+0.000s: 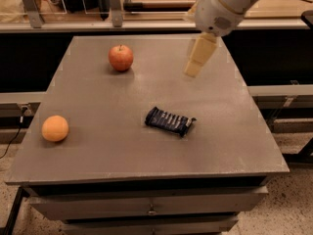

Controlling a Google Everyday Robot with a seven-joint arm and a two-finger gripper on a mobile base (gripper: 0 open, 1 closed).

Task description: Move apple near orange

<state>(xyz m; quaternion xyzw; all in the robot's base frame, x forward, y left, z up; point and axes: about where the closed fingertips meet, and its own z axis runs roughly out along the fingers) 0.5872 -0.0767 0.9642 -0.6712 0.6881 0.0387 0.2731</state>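
The orange sits far over at the left of the grey table, near the front-left corner, resting on the flat top. Further back and a little to the right is the apple, red with a yellowish blush and a short dark stem in its dimple. It stands upright toward the rear of the table, well apart from the orange.

Right of the middle and nearer the front lies a dark blue packet, flat on the surface and turned a little askew, with pale markings across it. It touches neither fruit.

Over the rear right part of the table hangs the hand, cream-coloured and slanting down and to the left. It is lifted off the surface and apart from everything lying there. It is well to the right of the apple and behind the packet. Whether it is wide or narrow I cannot tell from where I stand. It comes off the white arm, which reaches in from the upper right.

Below the table's front edge is a drawer front.
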